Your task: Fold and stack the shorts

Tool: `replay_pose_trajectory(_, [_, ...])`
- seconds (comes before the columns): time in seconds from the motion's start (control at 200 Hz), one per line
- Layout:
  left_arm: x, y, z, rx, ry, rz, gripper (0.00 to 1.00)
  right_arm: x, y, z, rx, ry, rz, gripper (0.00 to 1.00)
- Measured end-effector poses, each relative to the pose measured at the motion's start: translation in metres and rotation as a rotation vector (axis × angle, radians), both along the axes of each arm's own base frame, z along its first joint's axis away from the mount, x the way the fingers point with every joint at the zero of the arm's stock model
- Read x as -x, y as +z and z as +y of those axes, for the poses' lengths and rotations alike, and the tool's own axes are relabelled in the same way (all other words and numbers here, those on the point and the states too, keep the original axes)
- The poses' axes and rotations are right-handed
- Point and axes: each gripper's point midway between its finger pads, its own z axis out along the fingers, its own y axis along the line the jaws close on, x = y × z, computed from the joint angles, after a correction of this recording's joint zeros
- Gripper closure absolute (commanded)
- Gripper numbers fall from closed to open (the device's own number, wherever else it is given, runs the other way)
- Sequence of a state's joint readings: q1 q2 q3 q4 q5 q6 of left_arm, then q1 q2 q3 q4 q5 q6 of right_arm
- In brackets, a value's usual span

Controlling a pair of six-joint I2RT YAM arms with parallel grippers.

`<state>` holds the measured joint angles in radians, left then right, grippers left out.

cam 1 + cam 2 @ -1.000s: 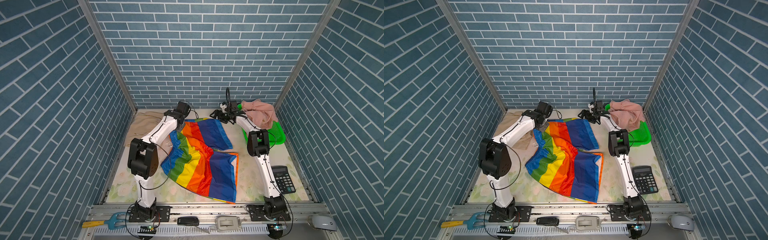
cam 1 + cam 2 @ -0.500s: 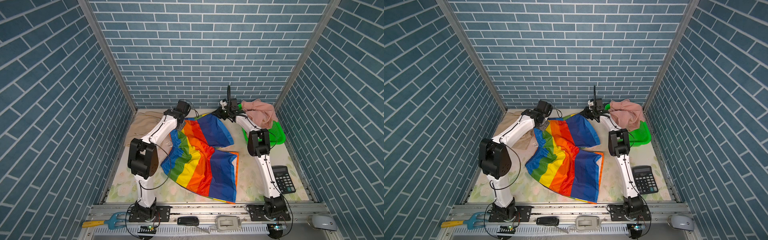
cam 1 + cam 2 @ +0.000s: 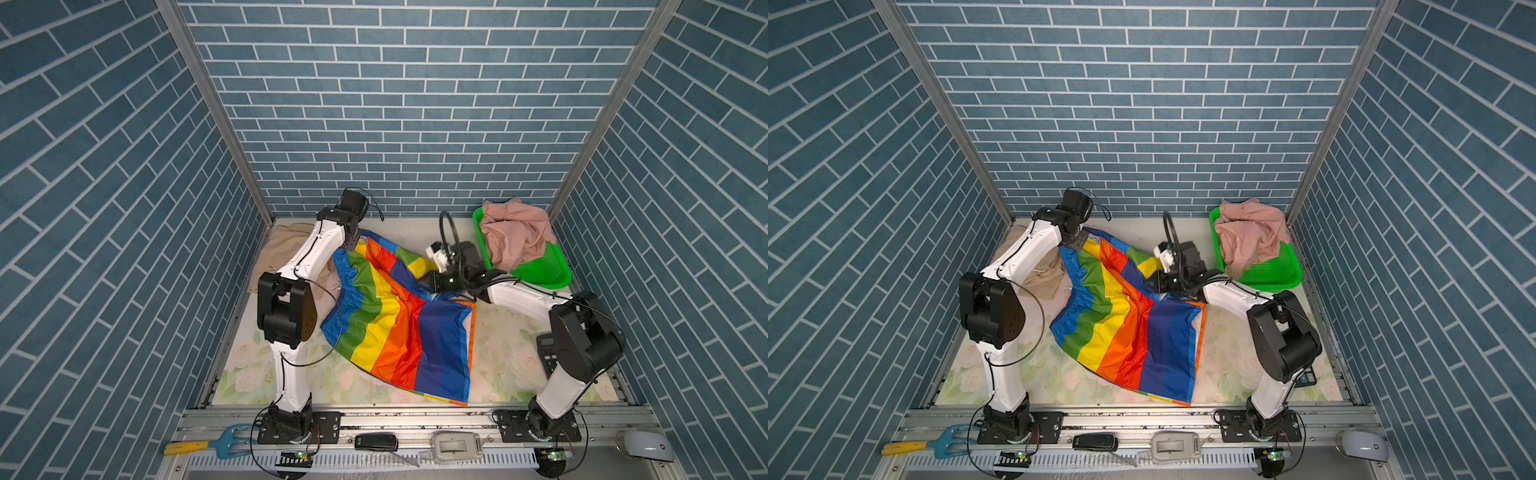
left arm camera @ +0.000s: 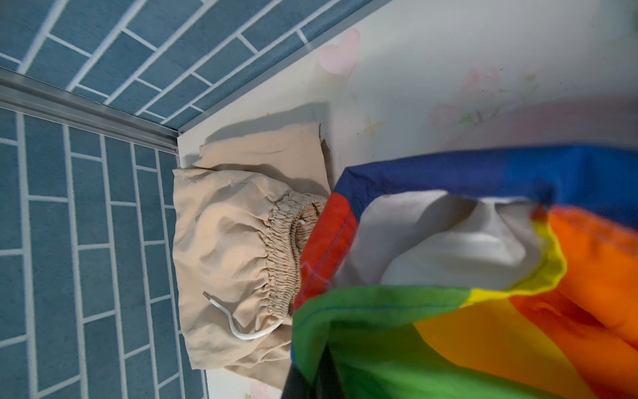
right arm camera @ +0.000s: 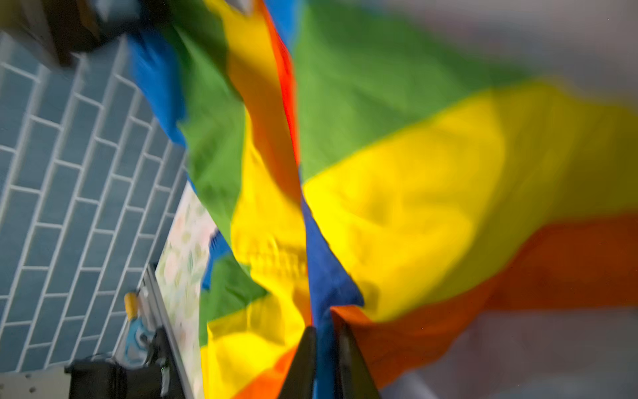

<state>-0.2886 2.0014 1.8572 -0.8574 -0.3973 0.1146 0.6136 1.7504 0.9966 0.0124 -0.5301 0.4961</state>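
The rainbow-striped shorts (image 3: 399, 332) (image 3: 1129, 332) lie spread across the middle of the table. My left gripper (image 3: 352, 245) (image 4: 314, 383) is shut on their far left corner, pinching green cloth. My right gripper (image 3: 428, 284) (image 5: 324, 362) is shut on a blue edge of their far leg, which it holds lifted and doubled back over the shorts. Folded beige shorts (image 3: 286, 245) (image 4: 234, 248) rest in the far left corner, partly under the rainbow pair. Crumpled pink shorts (image 3: 515, 241) (image 3: 1250, 237) sit in the green basket (image 3: 540, 274).
The basket stands at the far right against the wall. A calculator (image 3: 546, 353) lies at the right, half hidden by my right arm's elbow. A blue fork-shaped tool (image 3: 208, 442), a black remote (image 3: 376, 441), a grey device (image 3: 455, 446) and a mouse (image 3: 644, 446) lie along the front rail.
My right gripper shut on the far leg's edge by the back wall and pulled it toward the front, turning the leg over. The left gripper has stayed in place, still holding.
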Motion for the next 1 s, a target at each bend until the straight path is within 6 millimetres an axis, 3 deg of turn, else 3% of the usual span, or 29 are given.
replay_pose_trajectory(0.06, [0.007,-0.011,0.001,-0.003,0.004,0.024,1.00,0.026,-0.035,-0.011,0.062,0.003,0.094,0.44])
replay_pose_trajectory(0.125, [0.017,-0.023,0.003,-0.009,0.007,0.056,1.00,0.035,-0.044,-0.021,0.094,-0.010,0.130,0.30])
replay_pose_trajectory(0.21, [0.027,-0.033,0.006,-0.014,0.011,0.084,1.00,0.022,-0.019,-0.024,0.096,-0.034,0.061,0.17])
replay_pose_trajectory(0.335, [0.033,-0.033,0.006,0.002,0.015,0.080,1.00,-0.014,0.045,-0.028,0.027,-0.103,-0.089,0.11])
replay_pose_trajectory(0.415, [0.033,-0.027,0.004,0.020,0.013,0.060,1.00,-0.034,0.074,-0.039,-0.007,-0.156,-0.152,0.10])
replay_pose_trajectory(0.5, [0.033,-0.020,0.002,0.036,0.009,0.039,1.00,-0.047,0.078,-0.050,0.002,-0.201,-0.158,0.09])
replay_pose_trajectory(0.635, [0.031,-0.017,0.000,0.050,0.005,0.025,1.00,-0.045,0.054,-0.053,0.025,-0.236,-0.066,0.11])
replay_pose_trajectory(0.785, [0.031,-0.019,-0.002,0.061,0.000,0.027,1.00,-0.020,0.019,-0.049,0.039,-0.251,0.063,0.23])
replay_pose_trajectory(1.0, [0.031,-0.020,-0.004,0.070,-0.003,0.026,1.00,-0.004,0.003,-0.025,0.026,-0.242,0.140,0.38])
